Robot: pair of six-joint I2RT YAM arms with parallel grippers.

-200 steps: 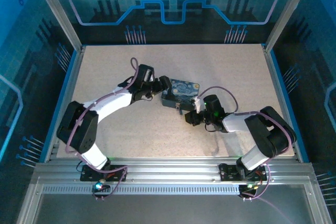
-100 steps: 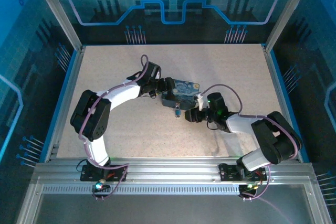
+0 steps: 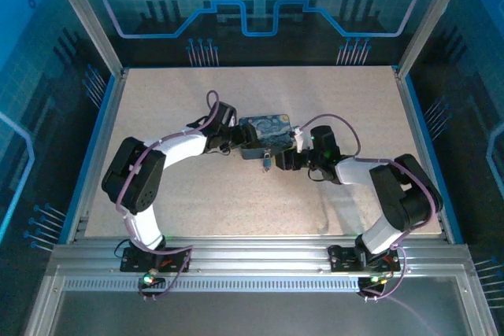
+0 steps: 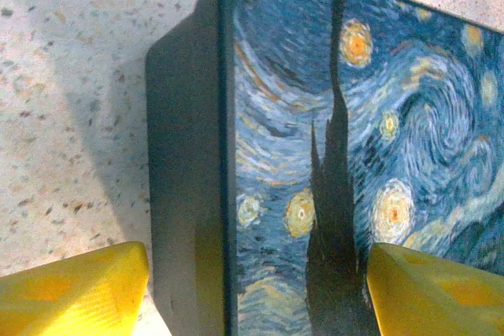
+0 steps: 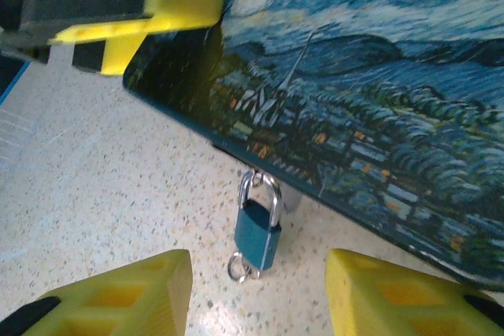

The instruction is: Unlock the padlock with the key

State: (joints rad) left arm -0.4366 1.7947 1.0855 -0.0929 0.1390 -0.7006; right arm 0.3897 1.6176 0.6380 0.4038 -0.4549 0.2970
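Padlock hangs at the painted box's front, its keyhole end unclear; left hand spread astride the box's edge, right hand spread.

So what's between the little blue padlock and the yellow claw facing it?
Only bare speckled tabletop. The right wrist view shows the right gripper open just short of the padlock, at the painted box's edge.

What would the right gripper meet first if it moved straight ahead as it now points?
Probably the blue padlock, centred ahead of the open right gripper; the painted box lies just beyond. Depth is uncertain.
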